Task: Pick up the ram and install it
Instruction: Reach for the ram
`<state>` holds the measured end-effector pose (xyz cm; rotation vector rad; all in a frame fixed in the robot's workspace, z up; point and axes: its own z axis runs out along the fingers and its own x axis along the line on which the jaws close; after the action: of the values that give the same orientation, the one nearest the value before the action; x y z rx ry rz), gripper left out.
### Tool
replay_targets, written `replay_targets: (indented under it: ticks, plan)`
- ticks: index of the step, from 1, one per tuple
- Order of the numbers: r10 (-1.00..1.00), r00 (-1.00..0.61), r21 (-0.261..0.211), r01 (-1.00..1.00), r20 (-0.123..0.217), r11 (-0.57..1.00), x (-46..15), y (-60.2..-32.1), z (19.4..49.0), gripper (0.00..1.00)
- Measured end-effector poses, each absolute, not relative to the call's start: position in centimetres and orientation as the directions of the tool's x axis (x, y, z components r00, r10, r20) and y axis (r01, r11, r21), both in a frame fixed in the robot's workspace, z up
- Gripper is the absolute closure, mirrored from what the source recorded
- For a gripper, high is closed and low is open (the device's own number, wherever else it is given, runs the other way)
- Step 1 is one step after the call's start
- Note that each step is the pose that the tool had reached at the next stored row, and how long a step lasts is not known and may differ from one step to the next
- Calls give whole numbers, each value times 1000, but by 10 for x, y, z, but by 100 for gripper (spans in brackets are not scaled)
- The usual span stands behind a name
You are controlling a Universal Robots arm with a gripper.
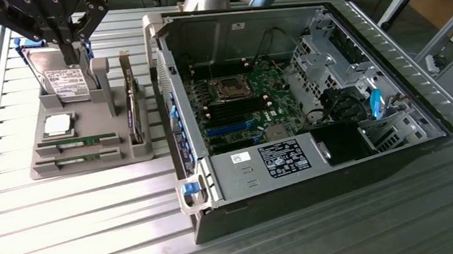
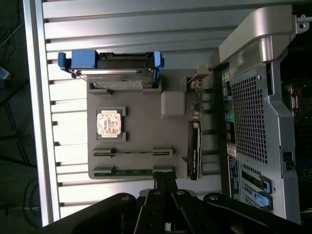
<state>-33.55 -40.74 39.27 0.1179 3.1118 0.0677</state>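
On the exterior view's left, a gray holder (image 1: 92, 168) sits on the ribbed metal table (image 1: 73, 236). Two ram sticks stand on edge in slots at the holder's front. Each one is long, thin and green, with small dark chips. The first ram (image 1: 78, 140) is next to the square silver chip (image 1: 58, 125). The second ram (image 1: 75, 157) is by the holder's front edge. Both are resting in their slots.

The gripper (image 1: 73, 54) hangs above the front part of the holder. Its fingers look pressed together and hold nothing.

The wrist view looks straight down, so the first ram (image 2: 131, 152) shows as a thin dark line and the second ram (image 2: 129, 172) as a green strip. There the gripper (image 2: 165, 180) sits just past the end of the second ram.

On the exterior view's right is the open computer case (image 1: 243, 34), with a green board (image 1: 249, 101) inside.

The hard drive has a white label, and the silver power box (image 1: 247, 180) has a black and white sticker (image 1: 282, 159). The writing on both is too small to read.
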Motion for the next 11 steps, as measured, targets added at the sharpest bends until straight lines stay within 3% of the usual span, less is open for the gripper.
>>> replay_targets:
  ticks: [11]
  plan:
    - [76, -997, 44, 75, -25, 996, -336, -419, 393, 91]
